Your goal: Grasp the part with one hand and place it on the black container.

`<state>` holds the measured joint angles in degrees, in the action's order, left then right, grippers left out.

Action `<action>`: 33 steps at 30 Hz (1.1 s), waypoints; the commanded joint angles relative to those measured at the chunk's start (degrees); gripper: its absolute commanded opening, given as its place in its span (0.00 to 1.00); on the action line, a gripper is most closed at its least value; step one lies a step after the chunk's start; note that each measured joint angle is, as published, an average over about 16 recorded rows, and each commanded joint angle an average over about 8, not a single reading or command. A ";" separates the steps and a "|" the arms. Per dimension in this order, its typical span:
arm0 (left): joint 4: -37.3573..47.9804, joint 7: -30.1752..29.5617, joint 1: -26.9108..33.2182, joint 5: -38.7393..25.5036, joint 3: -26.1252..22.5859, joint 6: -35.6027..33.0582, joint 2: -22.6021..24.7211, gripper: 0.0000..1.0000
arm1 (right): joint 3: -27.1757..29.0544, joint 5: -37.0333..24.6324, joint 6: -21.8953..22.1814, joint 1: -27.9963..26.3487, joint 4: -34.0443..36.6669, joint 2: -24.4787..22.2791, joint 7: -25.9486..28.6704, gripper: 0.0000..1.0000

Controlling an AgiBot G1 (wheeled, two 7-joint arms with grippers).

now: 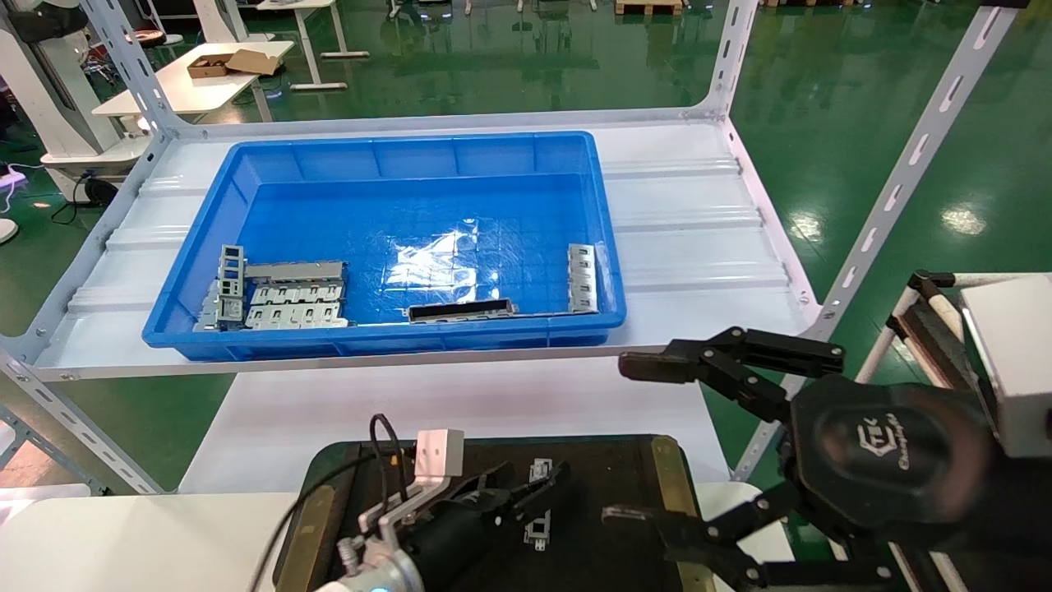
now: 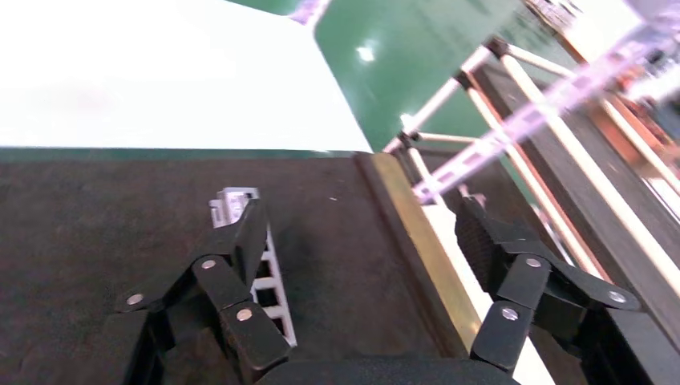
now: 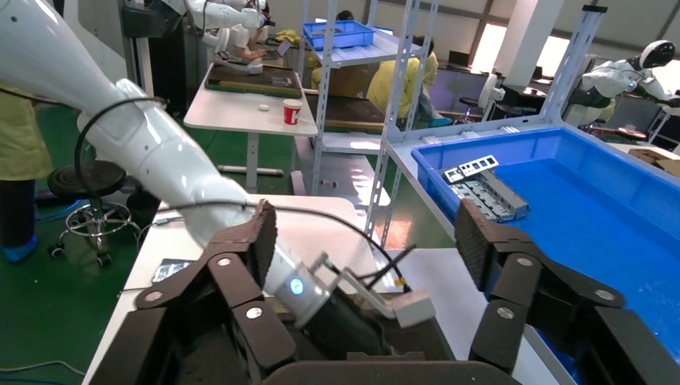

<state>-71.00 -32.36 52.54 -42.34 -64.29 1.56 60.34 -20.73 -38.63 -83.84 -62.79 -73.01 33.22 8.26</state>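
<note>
The left hand (image 1: 538, 493), low in the frame's centre, is spread wide over the black container (image 1: 625, 469), holding nothing. The part (image 2: 269, 281) lies flat on the container, one finger (image 2: 240, 241) just beside or touching it. Risk: lifting away could snag and drag the part. The right hand (image 1: 657, 444) hovers open at lower right.

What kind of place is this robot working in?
Probably a factory floor or robot training hall. The floor is glossy green, a blue crate of stamped metal parts sits on slotted-angle steel shelving, and the right wrist view shows more benches, shelving and another white robot behind.
</note>
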 commanded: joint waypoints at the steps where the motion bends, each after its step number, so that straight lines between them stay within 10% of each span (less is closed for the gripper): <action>1: -1.95 0.27 -0.09 -0.95 1.09 -2.96 -2.36 1.00 | 0.00 0.00 0.00 0.00 0.00 0.00 0.00 1.00; 33: -5.15 22.16 -5.75 7.55 22.74 -48.25 -21.67 1.00 | -0.03 0.02 0.01 -0.01 0.00 -0.01 -0.01 1.00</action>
<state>-76.12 -10.49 46.86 -34.80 -41.65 -46.33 38.91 -20.76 -38.61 -83.83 -62.79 -73.01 33.21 8.25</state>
